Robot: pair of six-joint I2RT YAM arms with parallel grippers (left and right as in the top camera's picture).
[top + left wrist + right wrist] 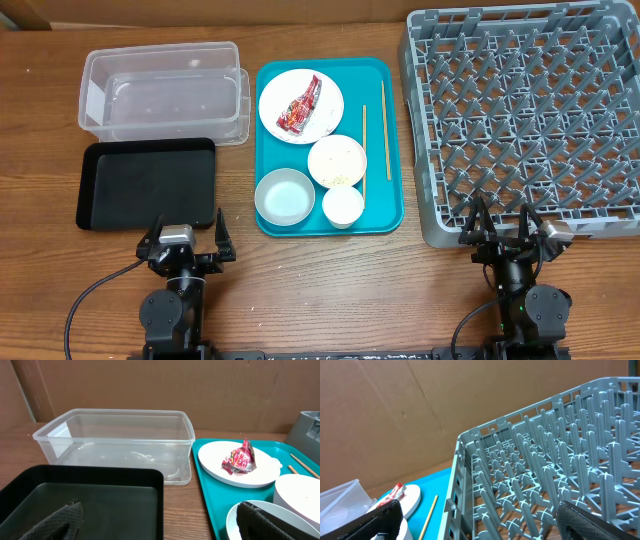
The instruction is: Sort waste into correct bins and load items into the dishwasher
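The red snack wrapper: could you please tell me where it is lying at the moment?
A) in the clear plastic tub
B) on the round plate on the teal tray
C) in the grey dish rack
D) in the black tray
B: the overhead view shows the red snack wrapper lying on the round plate, which sits at the far end of the teal tray.

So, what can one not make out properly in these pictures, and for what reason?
- Overhead: the whitish bits in the pale bowl are too small to identify.
- Left wrist: the grey-blue bowl is cut off by the bottom edge and partly covered by the left gripper's finger.
- Right wrist: the plate is partly behind the right gripper's finger; the dish rack runs past the right edge.
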